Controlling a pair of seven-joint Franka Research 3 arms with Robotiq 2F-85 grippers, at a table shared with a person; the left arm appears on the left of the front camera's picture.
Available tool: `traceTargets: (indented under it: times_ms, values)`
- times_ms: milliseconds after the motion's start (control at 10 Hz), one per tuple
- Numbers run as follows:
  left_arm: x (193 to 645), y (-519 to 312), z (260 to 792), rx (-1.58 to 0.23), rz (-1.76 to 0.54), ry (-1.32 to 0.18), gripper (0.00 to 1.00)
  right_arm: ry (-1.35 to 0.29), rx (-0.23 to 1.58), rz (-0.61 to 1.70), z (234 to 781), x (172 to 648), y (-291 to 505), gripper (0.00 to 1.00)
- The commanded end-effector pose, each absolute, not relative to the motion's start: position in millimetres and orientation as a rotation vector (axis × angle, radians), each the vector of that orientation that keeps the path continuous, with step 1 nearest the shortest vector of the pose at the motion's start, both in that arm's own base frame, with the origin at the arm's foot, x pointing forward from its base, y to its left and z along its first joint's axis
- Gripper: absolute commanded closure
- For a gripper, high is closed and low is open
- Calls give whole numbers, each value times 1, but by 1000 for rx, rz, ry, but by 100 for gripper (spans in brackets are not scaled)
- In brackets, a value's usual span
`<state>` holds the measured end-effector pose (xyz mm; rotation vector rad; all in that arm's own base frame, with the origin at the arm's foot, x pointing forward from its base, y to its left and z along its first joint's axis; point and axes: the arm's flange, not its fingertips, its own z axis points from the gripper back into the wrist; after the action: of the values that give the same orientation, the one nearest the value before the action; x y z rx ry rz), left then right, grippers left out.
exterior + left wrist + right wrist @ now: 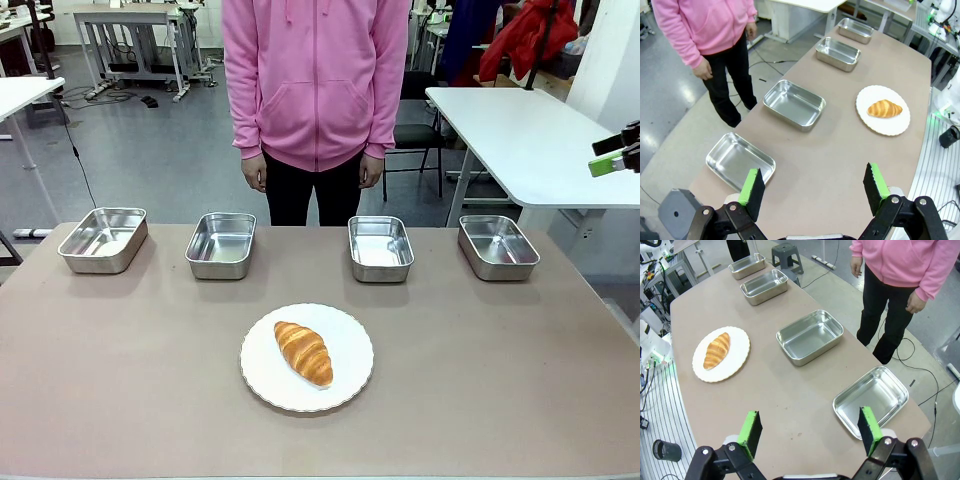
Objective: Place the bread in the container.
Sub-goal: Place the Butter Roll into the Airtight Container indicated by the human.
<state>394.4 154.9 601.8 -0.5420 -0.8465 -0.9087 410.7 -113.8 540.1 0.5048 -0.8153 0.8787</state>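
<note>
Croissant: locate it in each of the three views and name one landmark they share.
Front view: the croissant lies low centre, on the white plate.
Left wrist view: right of centre, upper half, on the plate.
Right wrist view: left side, mid-height, on the plate.
Shared landmark: the person in the pink top, standing past the table.
</note>
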Motion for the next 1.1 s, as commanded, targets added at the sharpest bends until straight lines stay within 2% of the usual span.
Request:
traceTargets:
  times_ms: [0,1000]
  values:
    - [393,155,602,-542,-909,-850,0,-821,507,883,542,410,-113,0]
    - [393,155,602,-542,-909,-850,0,-821,507,883,542,410,-113,0]
